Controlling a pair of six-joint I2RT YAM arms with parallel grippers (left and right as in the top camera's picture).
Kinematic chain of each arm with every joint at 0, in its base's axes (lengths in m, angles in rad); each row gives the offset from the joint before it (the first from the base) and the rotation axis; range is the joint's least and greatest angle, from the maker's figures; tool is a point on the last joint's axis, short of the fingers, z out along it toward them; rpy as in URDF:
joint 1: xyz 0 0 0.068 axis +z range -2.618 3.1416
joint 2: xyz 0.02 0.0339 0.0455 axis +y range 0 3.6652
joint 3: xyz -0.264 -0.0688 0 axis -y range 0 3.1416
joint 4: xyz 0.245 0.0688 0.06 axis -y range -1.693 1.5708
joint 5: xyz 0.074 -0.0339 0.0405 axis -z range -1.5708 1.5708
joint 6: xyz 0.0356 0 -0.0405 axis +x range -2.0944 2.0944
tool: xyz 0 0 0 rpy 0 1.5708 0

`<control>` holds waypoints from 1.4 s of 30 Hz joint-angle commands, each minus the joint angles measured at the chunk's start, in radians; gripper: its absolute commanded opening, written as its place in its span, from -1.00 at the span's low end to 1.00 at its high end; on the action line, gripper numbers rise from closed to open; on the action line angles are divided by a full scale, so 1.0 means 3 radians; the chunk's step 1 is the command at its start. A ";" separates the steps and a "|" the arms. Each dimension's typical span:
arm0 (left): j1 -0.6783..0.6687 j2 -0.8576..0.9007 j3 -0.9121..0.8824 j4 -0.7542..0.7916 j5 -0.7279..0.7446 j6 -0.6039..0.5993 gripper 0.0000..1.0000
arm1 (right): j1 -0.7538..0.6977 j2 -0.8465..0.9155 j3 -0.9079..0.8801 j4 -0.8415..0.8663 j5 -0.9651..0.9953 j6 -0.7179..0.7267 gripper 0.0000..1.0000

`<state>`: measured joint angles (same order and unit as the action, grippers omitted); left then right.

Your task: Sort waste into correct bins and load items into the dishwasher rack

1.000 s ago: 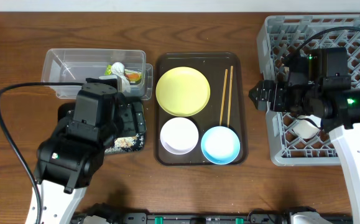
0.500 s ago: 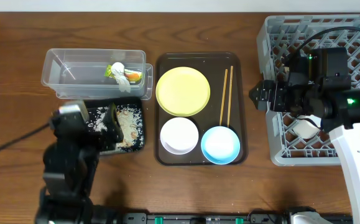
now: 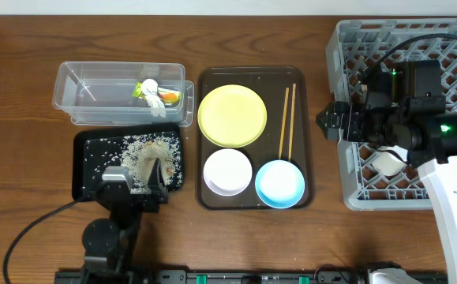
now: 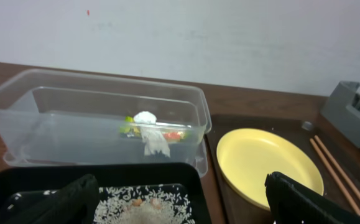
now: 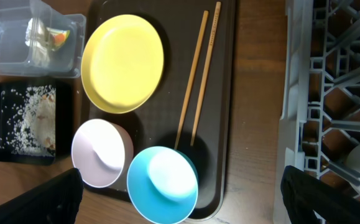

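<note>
Where the right arm (image 3: pixel 429 130) overhangs, the small white cup (image 3: pixel 386 164) shows partly.

Open wood of the table (image 3: pixel 23 158) lies left of the clear tub (image 3: pixel 94 91) and the black tray (image 3: pixel 79 158). These two and the brown serving tray (image 3: pixel 199 134) sit nearly touching, with only slits between them. On the serving tray the yellow plate (image 3: pixel 232 116), white bowl (image 3: pixel 227 171) and light blue bowl (image 3: pixel 279 183) crowd together, and the chopsticks (image 3: pixel 288 122) lie just beside the plate. The right gripper (image 3: pixel 327 122), spread wide, hangs over the narrow strip between serving tray and rack (image 3: pixel 345 71). The left gripper (image 3: pixel 133 188), likewise spread, stands at the black tray's near rim.
</note>
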<state>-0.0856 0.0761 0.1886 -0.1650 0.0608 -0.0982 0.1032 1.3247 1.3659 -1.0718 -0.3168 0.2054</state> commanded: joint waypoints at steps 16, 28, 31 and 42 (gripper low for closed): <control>0.0020 -0.0238 -0.0615 0.0338 0.0023 0.0039 0.75 | 0.0032 0.0011 0.0034 0.0010 0.0009 0.0023 0.98; 0.0020 -0.0234 -0.0615 0.0338 0.0023 0.0039 0.76 | 0.0032 0.0011 0.0034 0.0009 0.0009 0.0023 0.99; 0.0020 -0.0234 -0.0615 0.0338 0.0023 0.0039 0.76 | 0.0032 0.0011 0.0034 0.0010 0.0009 0.0022 0.99; 0.0020 -0.0234 -0.0615 0.0338 0.0023 0.0039 0.76 | 0.0225 0.0114 -0.0004 0.0795 -0.0641 0.0201 0.98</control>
<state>-0.0856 0.0113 0.0181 -0.0269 0.0643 -0.0963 0.1173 1.3289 1.3651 -0.8593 -0.4423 0.2256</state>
